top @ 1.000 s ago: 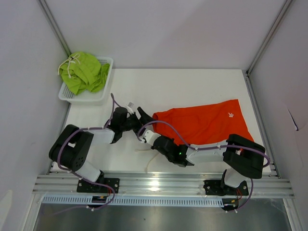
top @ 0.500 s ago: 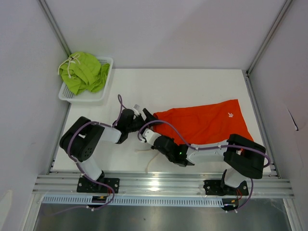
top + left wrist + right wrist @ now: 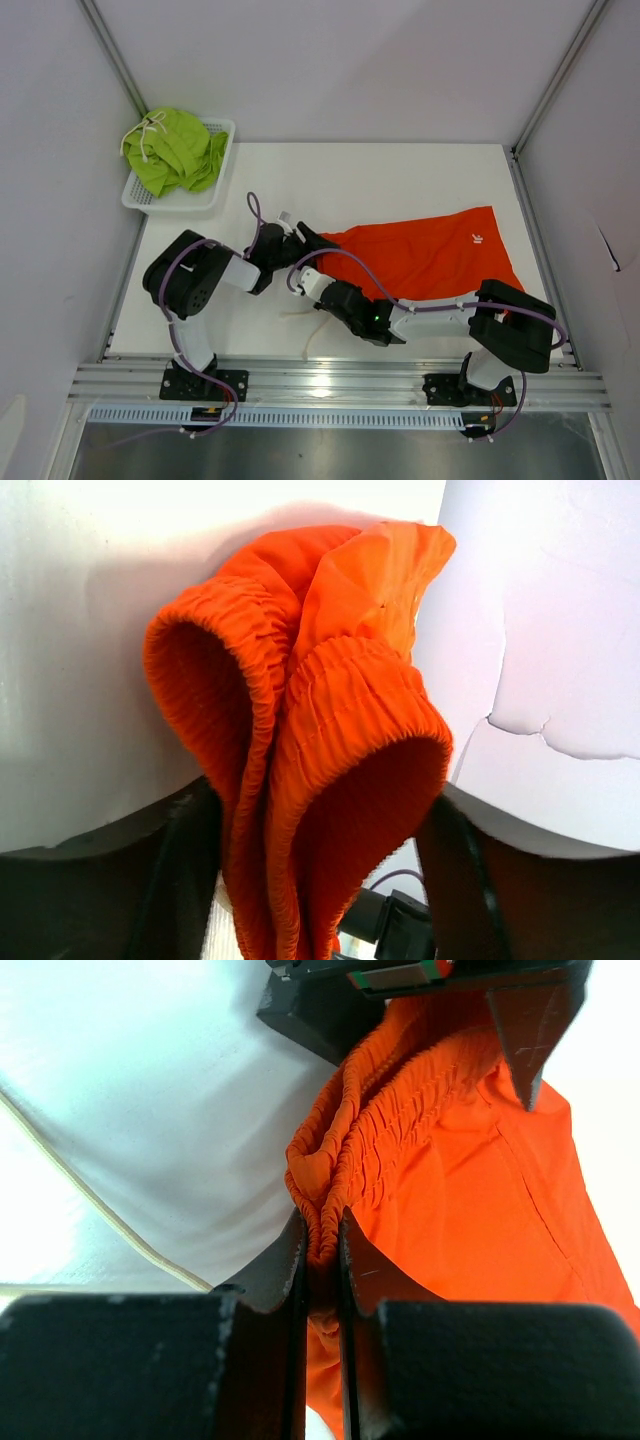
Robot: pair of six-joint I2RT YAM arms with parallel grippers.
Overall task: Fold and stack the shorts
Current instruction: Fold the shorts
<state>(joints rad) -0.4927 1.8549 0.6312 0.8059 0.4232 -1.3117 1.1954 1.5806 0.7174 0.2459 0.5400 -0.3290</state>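
Sliding right since a second ago, the left pincer [image 3: 296, 238] now straddles the bunched waistband [image 3: 340, 710] of the orange shorts [image 3: 425, 258]; whether it grips, I cannot tell. Nearer the bases, the right pincer [image 3: 322, 1260] pinches that waistband. These shorts lie lengthwise across the counter [image 3: 400, 175], waistband pointing left, hems right.

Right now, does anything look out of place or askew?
The orange shorts' waistband is bunched, pinched in the right tool; a drawstring trails loose across the table. The green shorts sit crumpled in the basket, unfolded.
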